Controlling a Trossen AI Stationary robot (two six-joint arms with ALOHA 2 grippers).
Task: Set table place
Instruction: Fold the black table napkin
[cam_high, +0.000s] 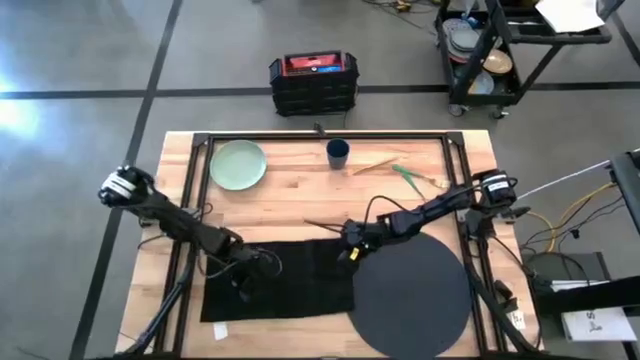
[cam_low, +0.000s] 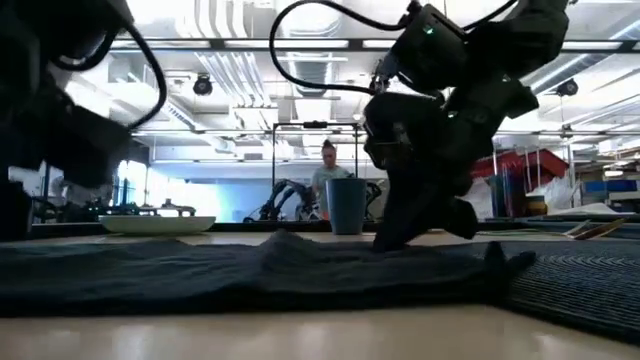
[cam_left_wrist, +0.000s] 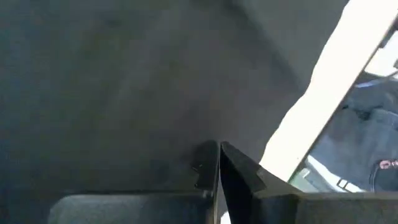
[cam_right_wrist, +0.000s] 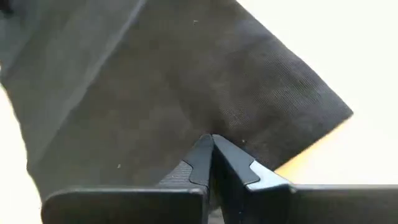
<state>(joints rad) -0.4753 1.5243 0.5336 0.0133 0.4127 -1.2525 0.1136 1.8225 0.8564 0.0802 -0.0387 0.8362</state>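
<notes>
Napkin: the black cloth napkin (cam_high: 285, 282) is lying spread on the table (cam_high: 300, 190), along the near edge, with its right edge meeting the placemat.
Right gripper: the right gripper (cam_high: 350, 245) is pressing down at the napkin's upper right corner, just beside the placemat's rim. In the right wrist view its fingers (cam_right_wrist: 200, 158) are standing together, pinching a fold of the cloth between their tips.
Left gripper: the left gripper (cam_high: 243, 283) is sitting over the left half of the napkin. In the left wrist view its fingertips (cam_left_wrist: 205, 163) are meeting against the dark cloth; it is pinching the napkin there.
Napkin relative to grippers: the cloth is lying directly under both, stretched between the two, with a low ridge rising in its middle in the low view.
Placemat: the dark grey round placemat (cam_high: 410, 295) is lying at the near right corner of the table, just inside the near edge.
Plate: the pale green plate (cam_high: 238, 164) is resting at the far left of the table, well apart from both grippers.
Cup: the small dark blue cup (cam_high: 338, 153) is standing upright at the far middle.
Cutlery: the gold cutlery with green handles (cam_high: 400, 172) is lying loose to the right of the cup.
</notes>
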